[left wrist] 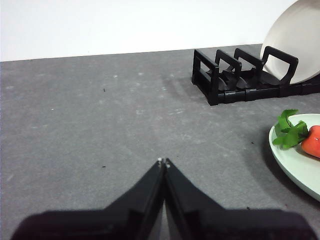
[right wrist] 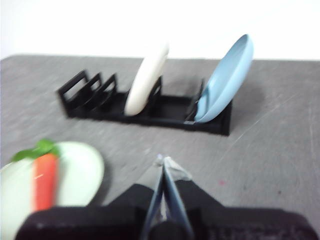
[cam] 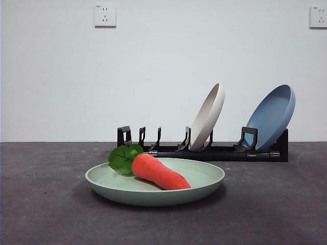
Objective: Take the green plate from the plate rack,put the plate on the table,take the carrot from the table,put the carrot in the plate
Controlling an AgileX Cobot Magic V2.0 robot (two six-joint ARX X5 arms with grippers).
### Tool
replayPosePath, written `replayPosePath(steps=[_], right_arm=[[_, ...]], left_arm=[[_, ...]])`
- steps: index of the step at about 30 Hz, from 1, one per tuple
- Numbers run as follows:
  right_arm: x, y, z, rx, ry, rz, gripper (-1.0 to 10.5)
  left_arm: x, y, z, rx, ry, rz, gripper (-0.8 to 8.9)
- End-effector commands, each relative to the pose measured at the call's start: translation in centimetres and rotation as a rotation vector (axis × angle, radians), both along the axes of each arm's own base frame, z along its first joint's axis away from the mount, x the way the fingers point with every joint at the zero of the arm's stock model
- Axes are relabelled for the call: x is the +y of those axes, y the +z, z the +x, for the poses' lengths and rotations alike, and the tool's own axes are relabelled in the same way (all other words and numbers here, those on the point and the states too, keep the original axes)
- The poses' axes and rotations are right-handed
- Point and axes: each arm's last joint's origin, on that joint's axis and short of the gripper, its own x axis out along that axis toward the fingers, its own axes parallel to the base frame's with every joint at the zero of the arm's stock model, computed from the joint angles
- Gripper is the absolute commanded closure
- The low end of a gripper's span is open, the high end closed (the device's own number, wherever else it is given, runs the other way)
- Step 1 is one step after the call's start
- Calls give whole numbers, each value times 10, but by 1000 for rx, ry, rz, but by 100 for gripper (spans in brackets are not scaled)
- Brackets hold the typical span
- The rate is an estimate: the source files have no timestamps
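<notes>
The green plate (cam: 155, 182) lay flat on the table (cam: 41, 204), in front of the plate rack (cam: 204, 148) and apart from it. The carrot (cam: 158, 172) rested inside the plate, its leafy top toward the rack's empty end and over the plate's rim, its tapered tip pointing toward the plate's right front rim. The rack stood near the back wall; a cream plate (cam: 208, 116) leaned in a middle slot and a blue plate (cam: 271, 116) leaned at the far end, while the remaining prongs held nothing. The left gripper (left wrist: 163, 162) hovered above bare table with its jaws pressed together at the tips, the rack's empty end and the plate's edge with the carrot's leaves lying off to one side. The right gripper (right wrist: 167, 162) likewise had its jaws closed against each other and held nothing; its view was blurred, with rack, both leaning plates and the carrot on its plate all visible beyond. Two white wall sockets (cam: 104, 15) sat high on the wall; no readable lettering, brand or label appeared on any object.
</notes>
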Motion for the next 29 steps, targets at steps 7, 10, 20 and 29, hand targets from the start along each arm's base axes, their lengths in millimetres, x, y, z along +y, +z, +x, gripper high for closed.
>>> replayPosePath(steps=[7, 10, 20, 29], right_arm=[[-1, -67, 16, -41, -56, 35, 946], [-2, -82, 17, -20, -68, 31, 946], [-2, -107, 20, 27, -72, 26, 946], [-2, -107, 20, 32, -81, 52, 946]], left_arm=[[0, -4, 1, 7, 4, -4, 817], [0, -4, 1, 7, 4, -4, 817], [0, -4, 1, 7, 4, -4, 817], [0, -4, 1, 7, 4, -4, 817]])
